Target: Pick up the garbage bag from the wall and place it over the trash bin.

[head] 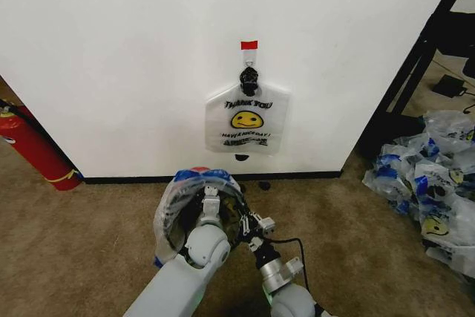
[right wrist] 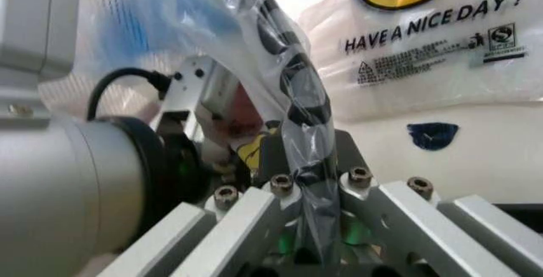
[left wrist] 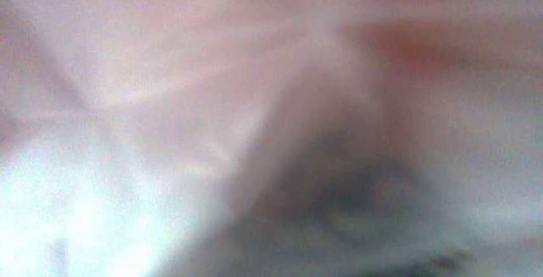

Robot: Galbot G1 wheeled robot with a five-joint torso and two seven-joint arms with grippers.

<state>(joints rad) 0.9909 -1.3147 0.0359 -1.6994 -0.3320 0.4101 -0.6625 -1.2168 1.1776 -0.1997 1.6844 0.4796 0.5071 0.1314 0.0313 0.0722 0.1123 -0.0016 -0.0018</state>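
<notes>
Blocking right pincer (right wrist: 309, 226): garbage bag (right wrist: 297, 112) film.

Two pale grey arms beside the trash bin (head: 194, 206), rounded glossy shells, the left arm (head: 178, 280) thicker, ending in a domed joint. Right arm (head: 286, 291) slimmer, ribbed silver wrist, a black cable looped alongside. Left tool (head: 211, 202) a white-and-metal bracket. Right tool (right wrist: 312, 188) of bare brushed-aluminium bars, brass-coloured socket screws at the pivots, green glow between. Black ring and black cable on the left wrist.
</notes>
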